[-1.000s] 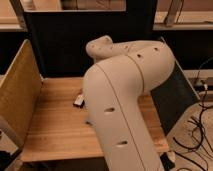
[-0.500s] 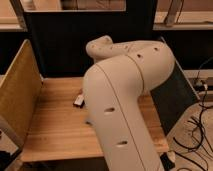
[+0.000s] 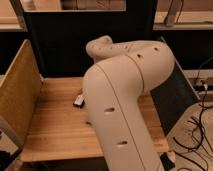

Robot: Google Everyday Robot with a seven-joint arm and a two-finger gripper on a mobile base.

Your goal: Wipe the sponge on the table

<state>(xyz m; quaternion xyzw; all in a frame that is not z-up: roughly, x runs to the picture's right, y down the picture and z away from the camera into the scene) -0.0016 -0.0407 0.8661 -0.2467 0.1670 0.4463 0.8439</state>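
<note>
status: arm stationary, sponge partly masked, gripper masked

1. change since the previous second. none is detectable. the large white jointed robot arm [image 3: 125,100] occupies the same pose in the middle of the view, and the items on the counter have not shifted. the arm is holding position, not sweeping.

2. gripper. the gripper is hidden behind the arm's bulky links, somewhere on the side turned away from the camera. whether it is wide or closed, and whether it has hold of anything, cannot be told.

3. task item. a corner of the small flat blue-grey sponge shows on the counter at the arm's left edge. the rest of it is behind the arm, which masks the middle and right of the top.

4. work surface. the light wooden butcher-block counter [image 3: 55,130] is exposed on its left and near parts. a small white-and-dark rectangular block [image 3: 78,100] lies on it just left of the arm. a tan upright side panel [image 3: 17,95] bounds the left edge, and a dark mesh panel [image 3: 172,100] stands at the right.

5. meaning for the task. with no motion and the sponge only partly seen, progress of the wiping cannot be judged. the pose fits a pause before a stroke or a stop after one.
</note>
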